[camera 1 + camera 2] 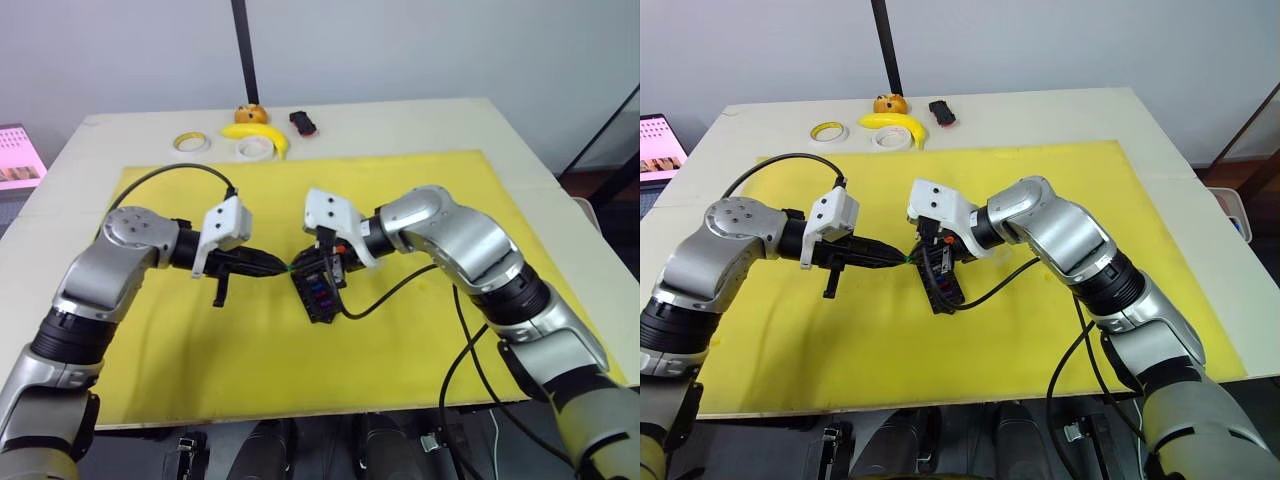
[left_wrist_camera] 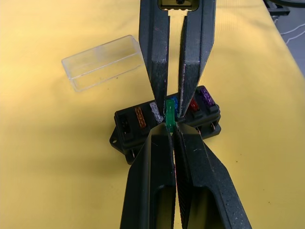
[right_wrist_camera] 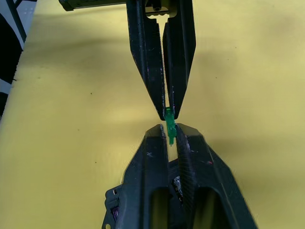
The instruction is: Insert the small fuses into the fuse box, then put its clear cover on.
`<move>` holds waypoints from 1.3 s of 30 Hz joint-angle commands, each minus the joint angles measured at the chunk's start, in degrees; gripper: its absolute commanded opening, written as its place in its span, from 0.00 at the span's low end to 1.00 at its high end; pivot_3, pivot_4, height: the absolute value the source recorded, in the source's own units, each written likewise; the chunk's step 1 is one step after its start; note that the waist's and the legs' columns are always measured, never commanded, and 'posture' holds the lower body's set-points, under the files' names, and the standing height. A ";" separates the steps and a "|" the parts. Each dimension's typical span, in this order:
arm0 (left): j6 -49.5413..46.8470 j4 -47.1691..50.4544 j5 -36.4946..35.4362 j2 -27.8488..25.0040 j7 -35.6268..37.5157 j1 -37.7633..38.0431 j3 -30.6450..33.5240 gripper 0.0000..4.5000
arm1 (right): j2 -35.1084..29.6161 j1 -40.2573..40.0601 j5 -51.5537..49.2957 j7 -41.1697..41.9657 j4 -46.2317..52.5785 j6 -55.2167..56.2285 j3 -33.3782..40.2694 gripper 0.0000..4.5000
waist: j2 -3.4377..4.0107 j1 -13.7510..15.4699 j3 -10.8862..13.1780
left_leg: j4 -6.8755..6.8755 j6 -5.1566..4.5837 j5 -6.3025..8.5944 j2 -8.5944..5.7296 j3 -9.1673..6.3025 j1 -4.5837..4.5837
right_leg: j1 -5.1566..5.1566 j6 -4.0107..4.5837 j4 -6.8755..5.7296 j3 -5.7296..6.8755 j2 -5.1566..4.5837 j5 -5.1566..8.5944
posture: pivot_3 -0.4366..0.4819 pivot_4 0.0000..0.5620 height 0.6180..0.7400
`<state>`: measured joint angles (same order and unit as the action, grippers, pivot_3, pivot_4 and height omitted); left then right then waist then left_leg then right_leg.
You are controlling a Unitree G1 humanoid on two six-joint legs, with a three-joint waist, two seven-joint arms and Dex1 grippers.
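Observation:
My two grippers meet tip to tip over the yellow mat, and both pinch one teal-green fuse (image 2: 169, 117). The left gripper (image 2: 170, 132) is shut on one end of it and the right gripper (image 3: 171, 136) is shut on the other end. Just beneath the fuse lies the black fuse box (image 2: 128, 129), with orange, grey, blue, red and purple fuses seated in its slots. In the head views the box (image 1: 318, 295) sits under the right gripper. The clear cover (image 2: 102, 62) lies on the mat beside the box, apart from it.
The yellow mat (image 1: 400, 360) covers most of the table. Along the far edge lie a banana (image 1: 258, 135), two tape rolls (image 1: 190, 142) (image 1: 255, 148), an orange object (image 1: 250, 113) and a small black-and-red object (image 1: 303, 122). A screen (image 1: 20, 155) stands at far left.

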<state>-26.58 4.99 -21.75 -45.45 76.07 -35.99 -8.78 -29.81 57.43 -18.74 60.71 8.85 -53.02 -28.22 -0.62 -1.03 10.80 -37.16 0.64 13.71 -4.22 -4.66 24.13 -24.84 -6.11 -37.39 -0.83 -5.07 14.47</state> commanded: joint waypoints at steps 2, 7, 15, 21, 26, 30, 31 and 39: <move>1.02 0.50 0.40 0.10 -0.71 -0.39 0.82 0.00 | 1.17 0.47 -0.79 0.85 1.42 0.36 0.62 0.04 | 0.00 -0.01 0.00 | 0.00 0.00 0.00 0.00 0.00 0.00 | 0.00 0.00 -0.01 0.00 0.00 0.00 | 0.48 0.27 1.00; 1.21 0.22 1.71 -0.40 -1.25 -0.15 0.36 0.00 | 1.34 1.07 -0.49 1.01 1.35 0.78 0.53 0.04 | 0.00 0.00 0.00 | -0.01 0.00 0.00 0.00 0.00 0.00 | 0.00 0.00 -0.02 0.00 0.00 0.00 | 0.48 0.27 1.00; -1.31 4.34 1.28 -3.30 -4.76 4.49 4.04 0.56 | -1.06 4.00 3.41 7.08 -5.54 10.66 -0.33 0.00 | 0.00 -0.25 0.00 | -0.02 0.01 -0.01 0.00 0.01 0.00 | -0.06 0.00 -0.11 -0.02 0.02 0.00 | 0.48 0.27 1.00; -0.85 8.32 3.30 -3.64 -9.58 10.76 4.15 0.99 | 0.90 5.91 7.18 16.13 -20.94 27.91 -0.68 0.00 | 0.00 -0.13 0.00 | -0.02 0.01 -0.01 0.00 0.05 -0.08 | 0.00 0.00 -0.11 -0.06 0.02 0.00 | 0.48 0.27 1.00; -2.01 10.28 2.82 -2.33 -12.56 11.88 4.51 0.99 | 3.98 7.83 9.08 20.39 -29.63 33.24 0.11 0.00 | 0.00 -0.11 0.00 | -0.01 0.02 -0.01 0.00 0.04 -0.10 | 0.00 0.00 -0.11 -0.06 0.02 0.00 | 0.48 0.27 1.00; -2.81 11.36 2.28 -1.76 -14.06 12.24 4.74 0.99 | 5.94 9.03 10.09 22.83 -34.75 35.98 0.77 0.00 | 0.00 -0.21 0.00 | -0.01 0.05 -0.03 0.01 0.04 -0.10 | -0.01 0.01 -0.12 -0.07 0.02 0.00 | 0.48 0.27 1.00; -2.89 11.48 2.25 -1.74 -14.19 12.33 4.73 0.99 | 6.26 9.23 10.36 23.16 -35.60 36.42 0.89 0.00 | 0.01 -0.24 0.00 | -0.01 0.05 -0.03 0.02 0.04 -0.10 | -0.01 0.01 -0.12 -0.07 0.03 0.00 | 0.48 0.27 1.00; -2.47 11.95 2.35 -0.74 -16.30 13.28 4.34 0.99 | 8.86 10.75 12.85 23.72 -43.45 40.74 2.07 0.00 | 0.01 -0.16 0.00 | 0.02 0.08 -0.04 0.01 0.03 -0.10 | -0.04 0.02 -0.14 -0.08 0.03 -0.01 | 0.48 0.27 1.00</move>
<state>-29.70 14.97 -19.22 -46.13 60.41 -22.65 -5.73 -21.25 65.76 -6.21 83.91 -34.45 -13.49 -28.20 -0.61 -1.19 10.80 -37.14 0.73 13.67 -4.21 -4.64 24.03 -24.88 -6.09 -37.53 -0.91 -5.04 14.46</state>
